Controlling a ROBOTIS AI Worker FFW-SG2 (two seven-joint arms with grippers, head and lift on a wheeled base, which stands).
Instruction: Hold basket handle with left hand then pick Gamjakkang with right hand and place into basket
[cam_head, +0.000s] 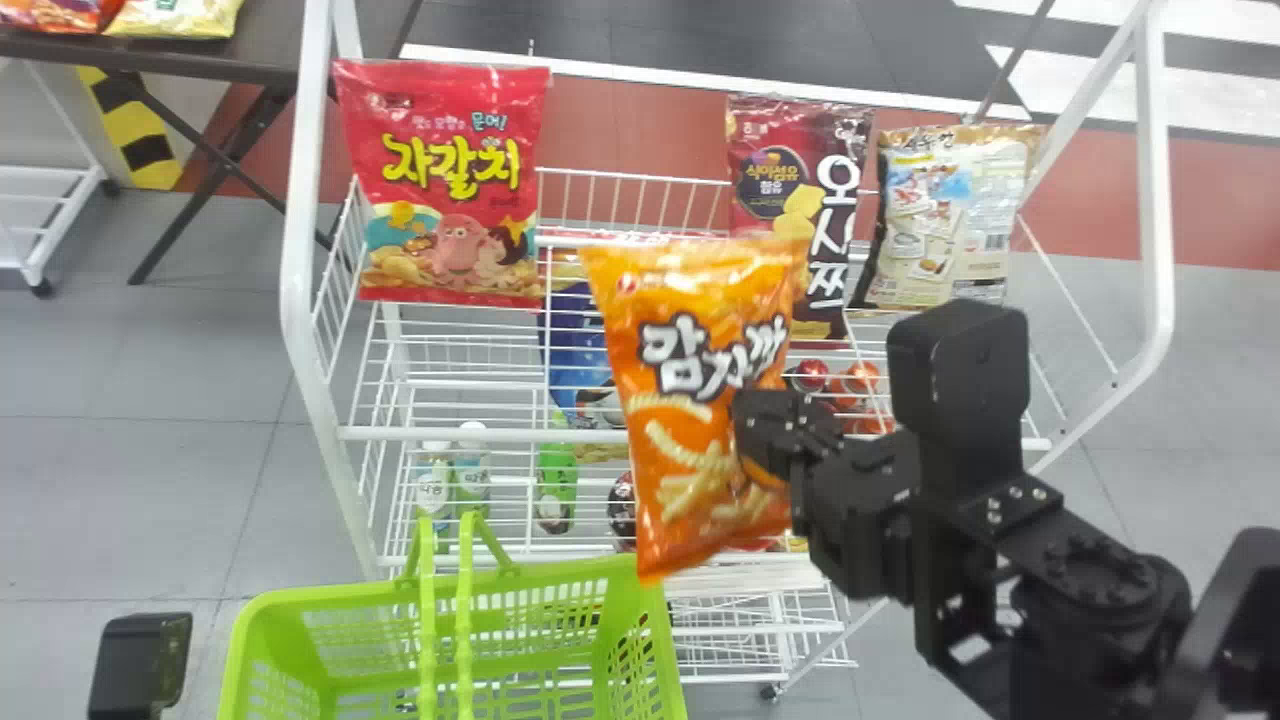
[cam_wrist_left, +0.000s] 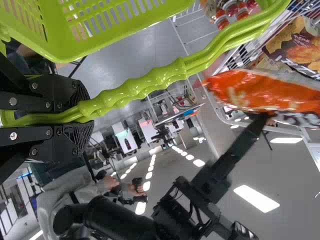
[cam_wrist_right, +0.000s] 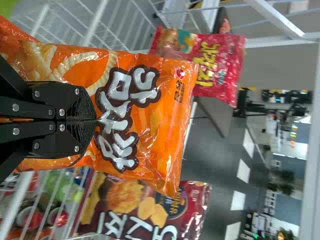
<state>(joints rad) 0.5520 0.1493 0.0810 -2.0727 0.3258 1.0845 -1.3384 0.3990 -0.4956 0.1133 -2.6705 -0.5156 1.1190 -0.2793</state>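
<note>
Before the rack (cam_head: 300, 250), my right gripper (cam_wrist_right: 94, 120) is pinching the picked Gamjakkang (cam_head: 680, 450); my left gripper (cam_wrist_left: 84, 116) is clasping the basket handle (cam_wrist_left: 145, 86). Placing into the basket (cam_head: 570, 573) is remaining.

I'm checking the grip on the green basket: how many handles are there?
2. In the head view, one handle runs over the left half of the basket, the other just right of it. The left gripper holds both together.

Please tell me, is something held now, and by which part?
The left gripper holds the basket by its handle. The right gripper holds the orange Gamjakkang bag by its front, just below the large lettering.
</note>
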